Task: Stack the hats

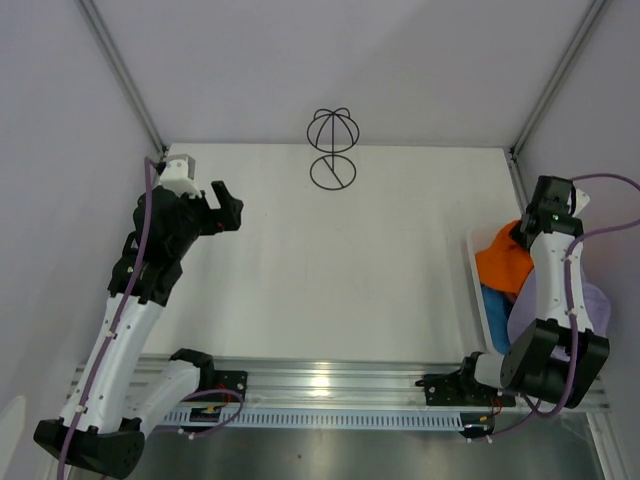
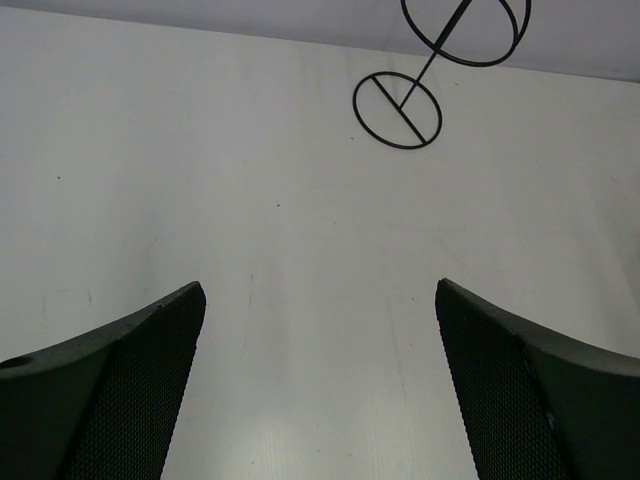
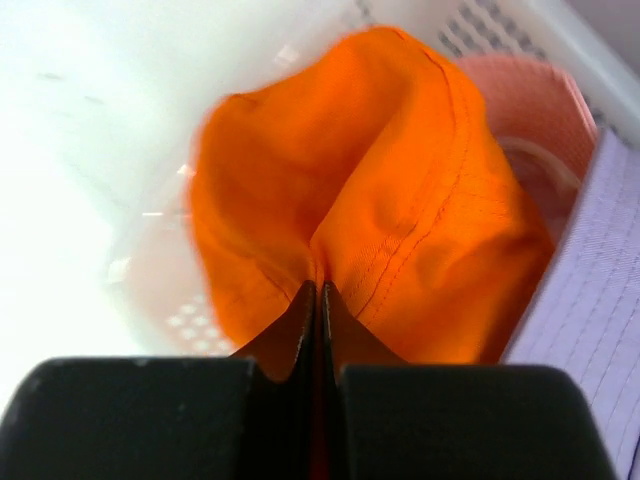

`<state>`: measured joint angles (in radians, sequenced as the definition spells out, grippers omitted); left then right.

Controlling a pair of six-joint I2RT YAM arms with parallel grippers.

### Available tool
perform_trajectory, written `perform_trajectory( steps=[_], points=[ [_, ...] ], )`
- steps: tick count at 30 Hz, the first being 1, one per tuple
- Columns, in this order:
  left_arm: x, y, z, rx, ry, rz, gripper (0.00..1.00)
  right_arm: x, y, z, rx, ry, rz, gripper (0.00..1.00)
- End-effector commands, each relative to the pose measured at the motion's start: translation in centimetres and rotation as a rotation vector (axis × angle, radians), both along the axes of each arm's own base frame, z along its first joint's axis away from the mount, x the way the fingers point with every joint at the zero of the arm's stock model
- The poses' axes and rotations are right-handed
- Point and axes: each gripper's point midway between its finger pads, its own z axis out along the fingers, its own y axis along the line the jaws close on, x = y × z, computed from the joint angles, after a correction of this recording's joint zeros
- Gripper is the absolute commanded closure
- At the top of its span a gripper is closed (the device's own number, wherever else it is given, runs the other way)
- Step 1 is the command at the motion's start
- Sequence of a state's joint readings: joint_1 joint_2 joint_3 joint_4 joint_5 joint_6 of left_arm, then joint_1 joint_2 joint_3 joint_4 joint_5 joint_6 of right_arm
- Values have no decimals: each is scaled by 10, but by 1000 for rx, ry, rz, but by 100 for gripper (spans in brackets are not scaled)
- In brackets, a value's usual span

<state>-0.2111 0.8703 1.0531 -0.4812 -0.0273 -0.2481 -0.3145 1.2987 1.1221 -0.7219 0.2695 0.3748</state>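
No hat had reached the bench [image 1: 330, 270] yet. The right end effector [image 3: 318, 292] pinched a fold of the orange hat [image 3: 400, 200] above the basket [image 3: 520, 30], beside the purple hat [image 3: 590, 290]. The left end effector [image 2: 320, 330] hung wide, empty.

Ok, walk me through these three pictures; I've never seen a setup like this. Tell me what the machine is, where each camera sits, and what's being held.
Two robot arms are bolted at the near edge of a white table. One picture looks down from above; the other two come from cameras on each wrist. The left pincer is open over bare table, with a black wire hat stand at the far edge. The right pincer is shut on the orange hat, pinching its fabric above a white basket at the table's right side. Pink, pale purple and blue hats lie in that basket.
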Motion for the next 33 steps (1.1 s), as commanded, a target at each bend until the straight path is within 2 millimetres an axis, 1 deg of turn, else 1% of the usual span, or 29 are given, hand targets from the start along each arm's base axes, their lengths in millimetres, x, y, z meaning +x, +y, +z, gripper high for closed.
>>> perform_trajectory(
  steps=[1,2,3,4,6,7,8,9,10,12,13,14,15,16,17,18,20,21,22,23,24,25,26,27,28,30,31,32,33],
  points=[
    [-1,-1,21,11,-61,-10,0,27,13,93,-85,-244,105,100],
    [-1,-1,21,10,-61,-11,1,34,21,109,-84,-288,145,100],
    [-1,-1,20,9,-60,-11,0,44,33,138,-98,-356,220,100],
    [-1,-1,20,9,-59,-11,0,55,53,157,-73,-431,327,100],
    [-1,-1,20,10,-61,-11,1,65,78,193,-88,-543,446,100],
    [0,-1,19,13,-58,-10,0,68,96,219,-86,-646,533,100],
    [0,-1,18,13,-56,-10,0,69,109,233,-85,-701,592,100],
    [2,-1,16,15,-52,-7,1,70,131,245,-63,-755,682,100],
    [3,-1,14,16,-48,-9,1,71,141,269,-82,-839,721,100],
    [5,-3,10,17,-37,-17,0,78,163,285,-65,-892,808,100],
    [7,-4,7,19,-28,-17,1,78,181,306,-82,-942,873,100],
    [8,-3,6,21,-28,-16,1,92,190,302,-76,-932,911,100],
    [9,-4,4,22,-21,-17,1,98,201,305,-73,-943,958,100],
    [11,-5,2,23,-15,-20,0,101,224,323,-97,-1005,1031,100],
    [11,-5,0,25,-9,-22,0,122,234,311,-87,-989,1063,100],
    [13,-6,-1,26,-6,-26,0,131,245,310,-86,-1002,1103,100],
    [16,-8,-6,30,7,-33,0,148,269,327,-106,-1079,1183,100],
    [17,-8,-8,31,15,-34,1,175,282,303,-65,-1048,1222,100],
    [18,-9,-10,31,20,-39,1,187,290,307,-72,-1090,1244,100],
    [20,-10,-11,33,22,-39,1,197,300,302,-59,-1093,1275,100],
    [22,-14,-14,31,33,-60,0,201,309,317,-71,-1136,1320,100],
    [23,-17,-16,28,40,-77,0,228,320,287,-41,-1089,1348,100],
    [24,-22,-17,22,45,-104,1,237,328,283,-44,-1089,1375,100],
    [27,-25,-22,21,62,-116,0,239,338,306,-95,-1147,1412,100],
    [29,-28,-22,18,68,-132,0,261,347,279,-71,-1105,1425,100],
    [37,-36,-28,4,101,-158,0,271,358,283,-73,-1132,1428,100],
    [40,-40,-21,-9,108,-168,0,277,360,290,-82,-1160,1425,100],
    [43,-43,-22,-27,125,-174,0,277,359,296,-86,-1175,1412,100],
    [50,-48,-31,-40,164,-185,1,279,355,303,-109,-1201,1386,100]
  ],
)
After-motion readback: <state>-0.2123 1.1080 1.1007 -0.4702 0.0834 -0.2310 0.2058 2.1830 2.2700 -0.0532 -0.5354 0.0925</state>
